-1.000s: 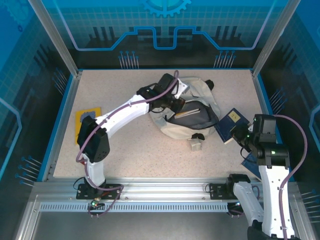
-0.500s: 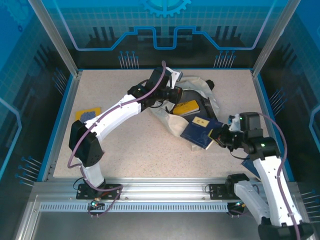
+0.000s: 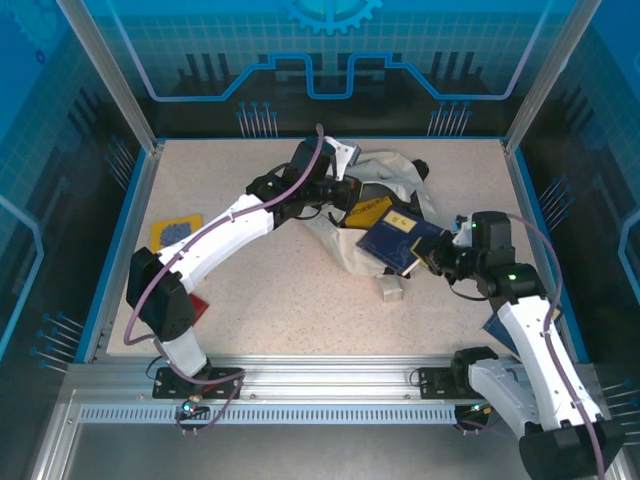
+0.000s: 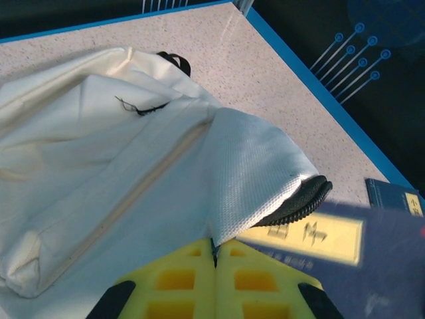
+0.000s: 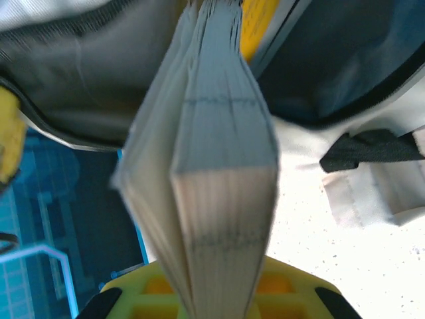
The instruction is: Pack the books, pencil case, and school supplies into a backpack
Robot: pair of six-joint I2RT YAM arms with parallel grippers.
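Note:
The cream-white backpack (image 3: 395, 180) lies at the back middle of the table. My left gripper (image 3: 345, 190) (image 4: 214, 247) is shut on the edge of its white flap (image 4: 255, 173) and holds the mouth up. Tilted at that mouth is a navy book (image 3: 398, 240) (image 4: 378, 279) with a yellow label, and my right gripper (image 3: 433, 258) (image 5: 219, 282) is shut on its page edge (image 5: 222, 199). Inside the dark opening (image 5: 80, 73) lies a yellow book (image 3: 372, 212) (image 5: 259, 20). Another yellow book (image 3: 176, 229) lies at the table's left. I cannot pick out the pencil case.
The backpack's beige tag (image 3: 390, 288) lies on the table just in front of it, and a black strap (image 5: 372, 149) runs beside it. A red object (image 3: 198, 305) pokes out under the left arm. Blue rails (image 3: 135, 230) border the table.
My right arm has swung left from the table's right edge, carrying the navy book to the backpack's mouth. My left gripper kept its hold on the flap and drew it back, baring the opening.

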